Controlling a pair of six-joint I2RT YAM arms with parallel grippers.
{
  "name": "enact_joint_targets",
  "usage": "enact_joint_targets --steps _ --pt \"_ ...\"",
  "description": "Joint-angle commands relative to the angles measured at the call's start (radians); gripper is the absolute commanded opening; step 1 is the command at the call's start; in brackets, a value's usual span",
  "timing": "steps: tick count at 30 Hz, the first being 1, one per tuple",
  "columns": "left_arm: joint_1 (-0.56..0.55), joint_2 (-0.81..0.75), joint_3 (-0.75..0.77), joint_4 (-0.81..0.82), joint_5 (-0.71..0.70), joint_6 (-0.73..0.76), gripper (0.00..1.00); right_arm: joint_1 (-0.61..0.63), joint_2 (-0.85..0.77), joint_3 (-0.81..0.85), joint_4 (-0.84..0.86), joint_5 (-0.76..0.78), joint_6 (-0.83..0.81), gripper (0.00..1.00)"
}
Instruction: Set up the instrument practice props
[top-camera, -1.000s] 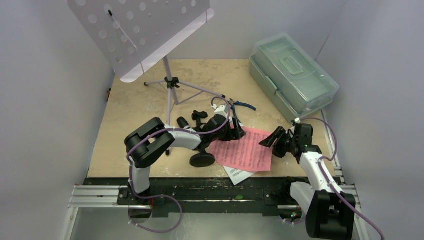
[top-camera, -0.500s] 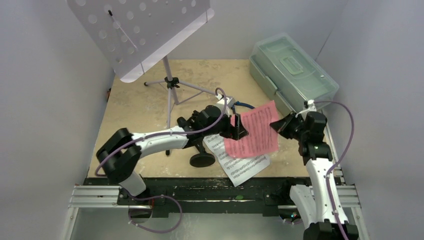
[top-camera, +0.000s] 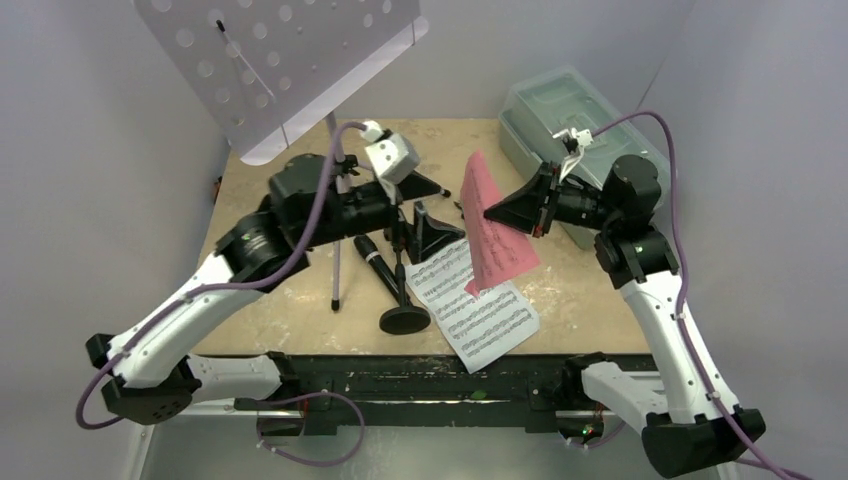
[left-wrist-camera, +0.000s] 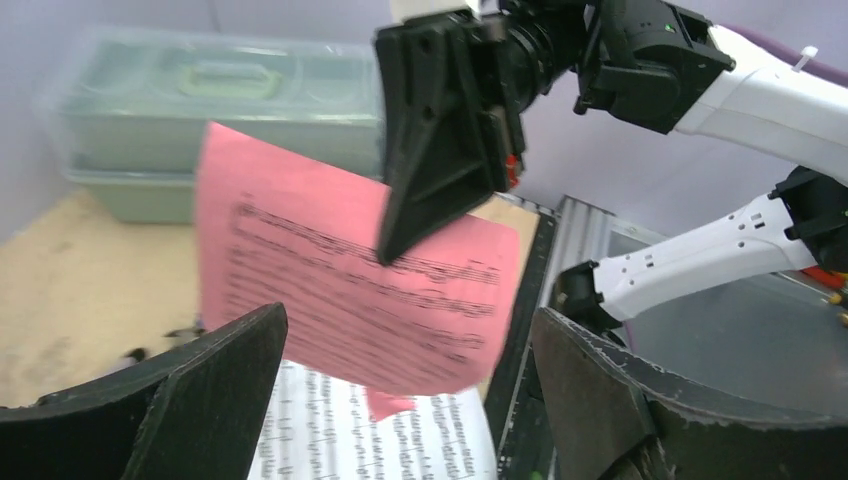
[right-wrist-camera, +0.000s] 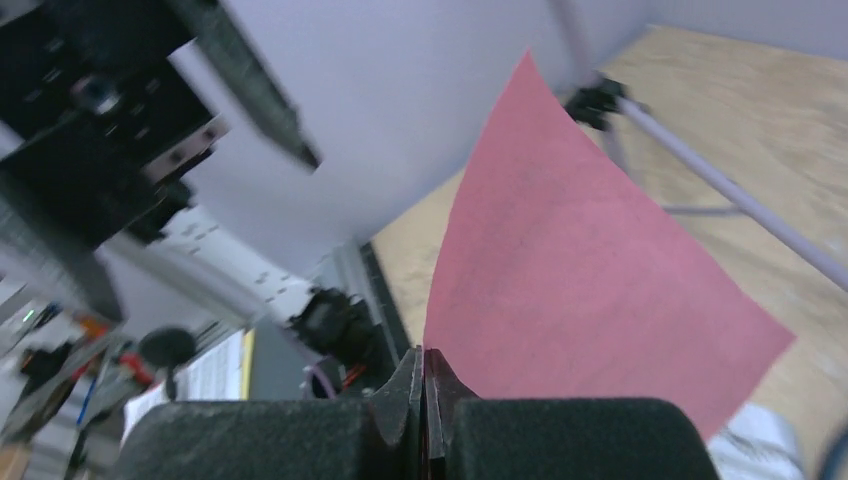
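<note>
Two sheets in play: the pink music sheet (top-camera: 495, 235) is up in the air right of centre in the overhead view, pinched at one edge by the right gripper (top-camera: 490, 212), jaws fully closed on the paper. The white music sheet (top-camera: 480, 310) lies flat on the table (top-camera: 250, 210) at lower centre. The left gripper (top-camera: 432, 208) is spread wide with nothing in it, facing the pink sheet from the left; looks clear of it. Handling-wise it's light, floppy paper, already sagging below the pinch, so I'd expect swing, curl and easy tearing. Best hold is mid-edge, with a second grip on the opposite edge to keep it flat for the lavender music stand (top-camera: 270, 60), upper left. Hard to see: the stand's tray is cut off at the frame top and its ledge isn't clear. The microphone (top-camera: 375, 262) and mic stand (top-camera: 405, 320) blur together black-on-black beside the left arm, and the clear box (top-camera: 590, 130) is partly behind the right arm.
</note>
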Motion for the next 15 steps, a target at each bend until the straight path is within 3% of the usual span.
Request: enact_joint_targets --steps 1,8,15 --pt "0.0 -0.073 0.149 -0.286 -0.162 0.17 0.94 0.12 0.031 0.155 0.053 -0.202 -0.026 0.0" --pt "0.001 -0.07 0.257 -0.408 -0.157 0.185 0.97 0.235 0.045 0.189 0.146 -0.341 0.065 0.0" --pt "0.0 -0.038 0.268 -0.41 0.148 0.173 0.98 0.28 0.042 0.195 0.129 -0.419 0.075 0.0"
